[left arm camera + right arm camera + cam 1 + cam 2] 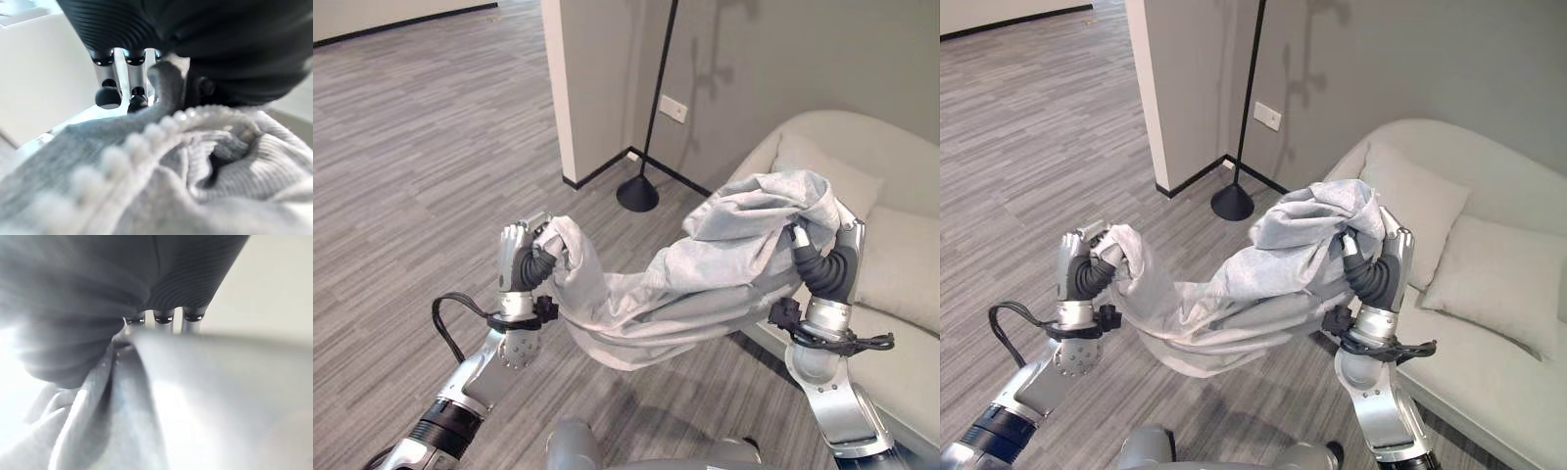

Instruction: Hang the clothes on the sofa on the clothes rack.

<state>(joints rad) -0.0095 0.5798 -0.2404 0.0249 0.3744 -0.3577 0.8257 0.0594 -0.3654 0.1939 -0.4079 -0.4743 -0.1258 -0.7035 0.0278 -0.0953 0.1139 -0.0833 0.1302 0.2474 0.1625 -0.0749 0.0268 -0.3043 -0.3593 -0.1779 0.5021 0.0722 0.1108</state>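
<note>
I see the grey garment (pixel 705 274) held up in the air between both hands, clear of the floor, sagging in a loose curve from one hand to the other with its lowest fold hanging between the arms. My left hand (pixel 517 259) has its fingers curled around one bunched end of the cloth, and in the left wrist view the dark fingertips (pixel 108 96) close over a ribbed hem with a beaded edge. My right hand (pixel 830 257) is raised higher, with the larger heap of fabric draped over and around it; its fingers are nearly closed, pinching the cloth. The right hand hangs just in front of the pale sofa (pixel 1489 362), which carries two cushions (pixel 1415 201) along its back. To the left of the sofa, a thin black floor stand (pixel 638 191) rises from a round base on the grey plank floor (pixel 421 147) beside the wall corner (pixel 582 88).
</note>
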